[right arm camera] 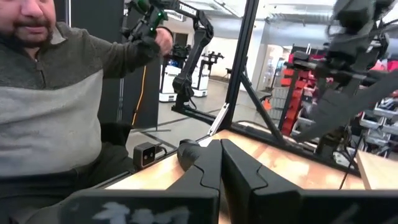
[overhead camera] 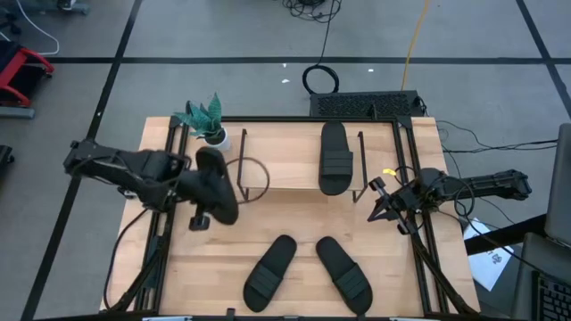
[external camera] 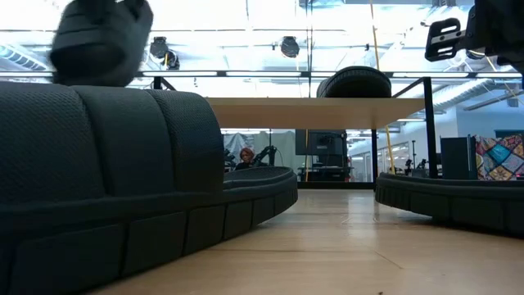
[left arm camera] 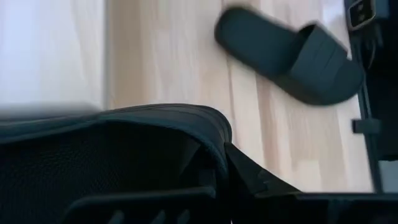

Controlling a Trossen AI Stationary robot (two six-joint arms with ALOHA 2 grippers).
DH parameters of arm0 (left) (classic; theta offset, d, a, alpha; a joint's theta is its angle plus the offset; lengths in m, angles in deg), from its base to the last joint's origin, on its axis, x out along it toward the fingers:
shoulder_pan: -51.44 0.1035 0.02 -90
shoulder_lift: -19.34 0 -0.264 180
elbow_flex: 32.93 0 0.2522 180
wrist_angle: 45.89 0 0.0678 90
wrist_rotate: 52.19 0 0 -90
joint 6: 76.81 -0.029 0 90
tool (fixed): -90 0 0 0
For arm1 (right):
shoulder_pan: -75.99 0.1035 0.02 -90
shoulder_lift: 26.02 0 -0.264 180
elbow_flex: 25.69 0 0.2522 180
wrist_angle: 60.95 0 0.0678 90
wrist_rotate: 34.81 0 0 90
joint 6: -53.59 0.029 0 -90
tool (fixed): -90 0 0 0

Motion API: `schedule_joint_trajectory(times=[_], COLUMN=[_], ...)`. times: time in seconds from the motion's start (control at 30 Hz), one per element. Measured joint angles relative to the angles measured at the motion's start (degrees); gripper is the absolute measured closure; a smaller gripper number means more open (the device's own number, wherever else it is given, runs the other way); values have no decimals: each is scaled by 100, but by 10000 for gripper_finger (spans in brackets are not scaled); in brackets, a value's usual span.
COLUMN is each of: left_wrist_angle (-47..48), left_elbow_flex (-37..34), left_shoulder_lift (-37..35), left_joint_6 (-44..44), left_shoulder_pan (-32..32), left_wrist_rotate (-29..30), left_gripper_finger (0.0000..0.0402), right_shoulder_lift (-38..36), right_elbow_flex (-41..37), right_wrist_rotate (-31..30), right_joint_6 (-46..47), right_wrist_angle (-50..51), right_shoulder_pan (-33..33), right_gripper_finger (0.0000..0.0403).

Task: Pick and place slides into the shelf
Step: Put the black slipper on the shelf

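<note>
Left gripper (overhead camera: pixel 203 203) — hanging over the left part of the table, clenched on one black slide (overhead camera: pixel 217 183), which is being carried clear of the tabletop (overhead camera: pixel 294 236). In the left wrist view the held slide (left arm camera: pixel 118 155) is filling the lower frame, pinched at its edge by the dark fingers (left arm camera: pixel 249 180). In the low view it is showing high at the left (external camera: pixel 100 37).

Right gripper (overhead camera: pixel 385 203) — waiting over the right side of the table just beside the shelf's right end, fingers pressed together on nothing; the right wrist view is showing them meeting (right arm camera: pixel 219 165).

Shelf (overhead camera: pixel 294 156) — light-wood board on black wire legs, standing at the far middle of the table. One slide (overhead camera: pixel 335 158) is lying on its right half, lengthwise near to far; the left half is bare.

Two slides are lying on the tabletop at the near middle — one to the left (overhead camera: pixel 270 271), one to the right (overhead camera: pixel 344 274), toes angled apart.

Small potted plant (overhead camera: pixel 207 119) — sitting at the far left corner, beside the shelf.

A person in a grey top (right arm camera: pixel 53 106) is sitting beyond the table in the right wrist view.
</note>
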Motion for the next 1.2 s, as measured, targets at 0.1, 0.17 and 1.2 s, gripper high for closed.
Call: schedule_joint_trajectory(times=[0.1, 0.17, 1.2], left_wrist_angle=[-134, -198, 2406], left_elbow_flex=[710, 1139, 5940], left_shoulder_lift=[342, 565, 5039], left_joint_6=[-982, -1554, -3648], left_shoulder_pan=[359, 591, 3262], left_wrist_rotate=[-188, -265, -3789], left_gripper_finger=[400, 400, 401], right_shoulder_lift=[-2, 0, 0], right_elbow_flex=[0, 0, 0], right_wrist_rotate=[0, 2, 0], right_joint_6=[20, 16, 174], right_wrist_angle=[-122, -120, -211], right_shoulder_pan=[0, 2, 0], right_gripper_finger=[403, 403, 403])
